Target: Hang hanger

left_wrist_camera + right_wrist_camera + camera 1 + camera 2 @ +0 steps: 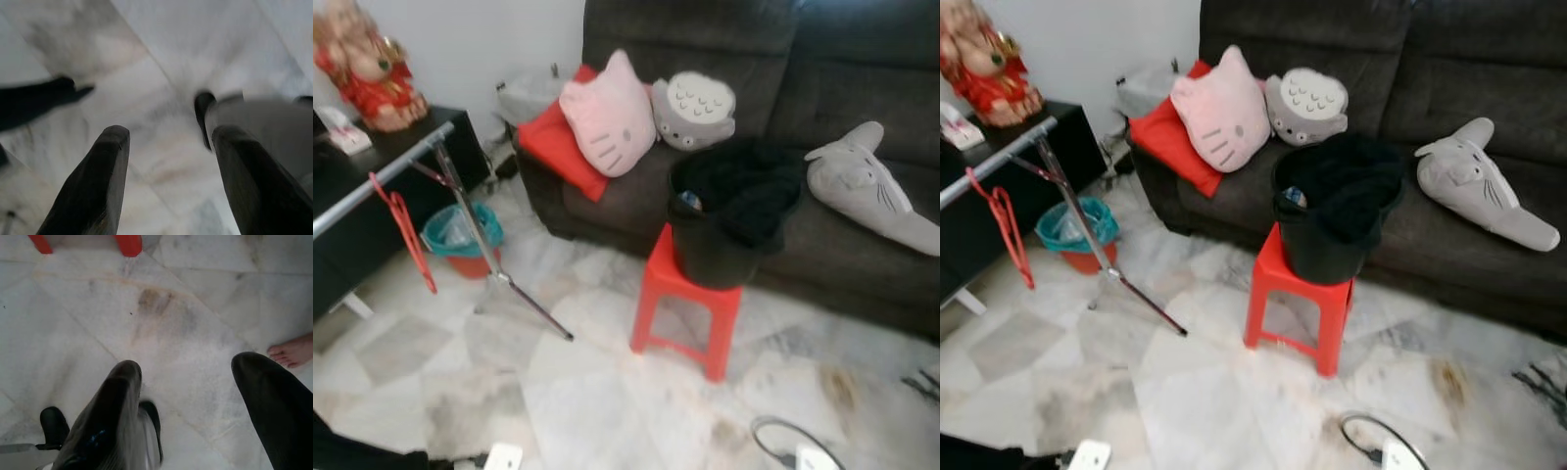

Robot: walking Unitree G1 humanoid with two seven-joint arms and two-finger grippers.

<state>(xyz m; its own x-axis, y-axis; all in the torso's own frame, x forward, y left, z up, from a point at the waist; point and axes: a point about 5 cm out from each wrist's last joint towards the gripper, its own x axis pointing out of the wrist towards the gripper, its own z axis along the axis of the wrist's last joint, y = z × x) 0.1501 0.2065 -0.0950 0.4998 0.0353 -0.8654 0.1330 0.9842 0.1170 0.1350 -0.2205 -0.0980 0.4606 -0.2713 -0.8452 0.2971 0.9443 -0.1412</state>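
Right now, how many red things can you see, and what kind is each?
Hanger: 1
Stool: 1
Cushion: 1
Figurine dressed in red: 1
Bin: 1
Total: 5

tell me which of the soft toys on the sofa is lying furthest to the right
The grey long-eared plush, lying alone on the right seat; the pink cat cushion and grey round plush sit together at the left.
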